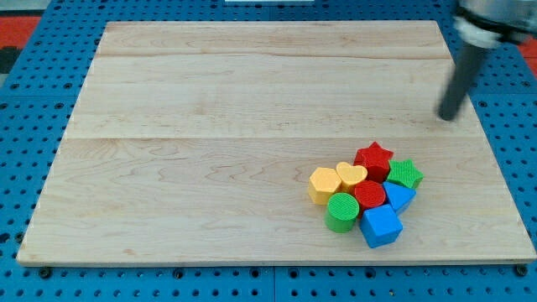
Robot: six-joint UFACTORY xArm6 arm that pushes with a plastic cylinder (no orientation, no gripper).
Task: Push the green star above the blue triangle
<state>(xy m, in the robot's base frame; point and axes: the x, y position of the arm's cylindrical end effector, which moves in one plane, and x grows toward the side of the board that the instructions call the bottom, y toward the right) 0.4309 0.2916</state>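
Eight small blocks sit packed together on a pale wooden surface (210, 126), in its lower right part. Places here are given from the red cylinder (369, 195) at the middle of the cluster.

Nearest the view's bottom, a blue cube (381, 226) lies just below the red cylinder, close to the surface's bottom edge. A ribbed green cylinder (341, 211) sits to the lower left. A blue triangle (398, 197) touches the red cylinder on the right. To the left is a yellow heart (351, 176), and beyond it a yellow hexagon (324, 184). Above is a red star (373, 159). The green star (405, 174) lies to the upper right, touching the blue triangle's top edge.

That makes two blue, two green, two yellow and two red.

The blocks look like plastic; the surface shows wood grain in long planks. Wide open room lies to the left and top of the cluster, and less to the right.

My tip (449, 117), the end of a dark rod, rests well above and right of the red cylinder, apart from all blocks. The end effector has no jaws, so no grip state can be told.
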